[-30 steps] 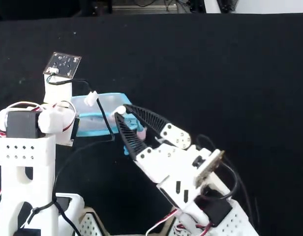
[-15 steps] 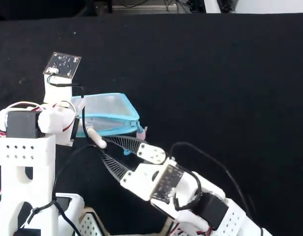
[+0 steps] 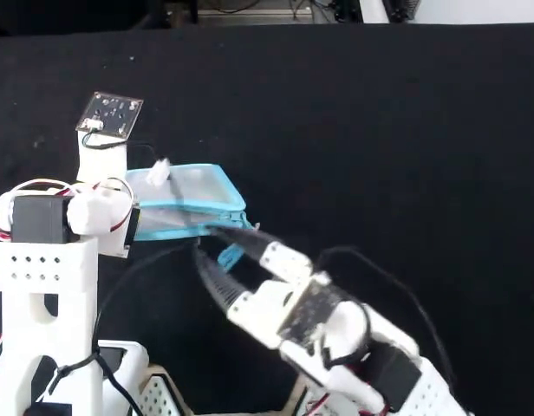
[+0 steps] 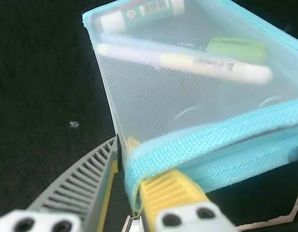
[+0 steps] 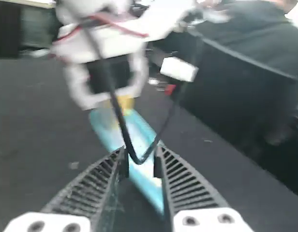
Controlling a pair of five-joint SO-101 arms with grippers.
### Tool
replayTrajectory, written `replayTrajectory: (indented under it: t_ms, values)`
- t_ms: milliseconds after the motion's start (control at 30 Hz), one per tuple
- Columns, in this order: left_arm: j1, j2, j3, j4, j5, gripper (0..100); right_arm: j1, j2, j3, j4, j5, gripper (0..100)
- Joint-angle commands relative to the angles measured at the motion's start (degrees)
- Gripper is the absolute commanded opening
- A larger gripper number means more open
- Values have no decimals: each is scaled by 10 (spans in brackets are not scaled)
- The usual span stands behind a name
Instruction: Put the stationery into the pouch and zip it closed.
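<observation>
The mesh pouch [image 3: 193,192] with blue trim lies beside the left arm's base. My left gripper [image 3: 137,224] is shut on its edge; in the left wrist view the grey and yellow fingers [image 4: 124,145] clamp the blue border. Inside the pouch [image 4: 178,101] lie a white pen [image 4: 212,65], a glue stick [image 4: 144,12] and a green item [image 4: 236,48]. My right gripper [image 3: 204,241] sits at the pouch's near right corner, narrowly open, with a black cable between its fingers. In the right wrist view the pouch's end [image 5: 139,133] runs into the gap of the gripper [image 5: 139,157].
A black cable [image 5: 115,106] from the left arm loops down between my right fingers. Its white connector [image 3: 159,169] hangs in the air above the pouch. A small camera board [image 3: 111,114] stands above the left arm. Black cloth covers the table [image 3: 380,130].
My right gripper swung from nearly shut over the pouch, down to the left, then back to the pouch's near right corner with its fingers moved apart. The left arm kept still.
</observation>
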Motion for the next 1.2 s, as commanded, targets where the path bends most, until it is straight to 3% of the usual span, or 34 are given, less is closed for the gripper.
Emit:
replayTrajectory:
  t_ms: [0, 133, 333, 433, 567, 767, 933, 1167]
  values:
    - [7, -3, 0, 4, 5, 30, 104, -5, -46, 28, 4, 44]
    - [4, -3, 1, 5, 4, 30, 181, -6, -51, 98, 4, 84]
    - [0, -3, -4, 7, -17, 30, 188, 0, -29, 178, 4, 224]
    - [-27, -3, -4, 4, -47, 30, 186, 0, 21, 164, 2, 226]
    - [-59, 3, 2, -29, -62, 30, 146, -6, 114, 84, -84, 227]
    - [-62, 4, 9, -63, -58, 30, 124, -6, 170, 11, -128, 230]
    - [-64, -2, 78, -127, -9, 30, 124, -6, 165, 25, -125, 227]
    - [-62, -3, 123, -174, 41, 30, 121, -6, 75, 177, -124, 227]
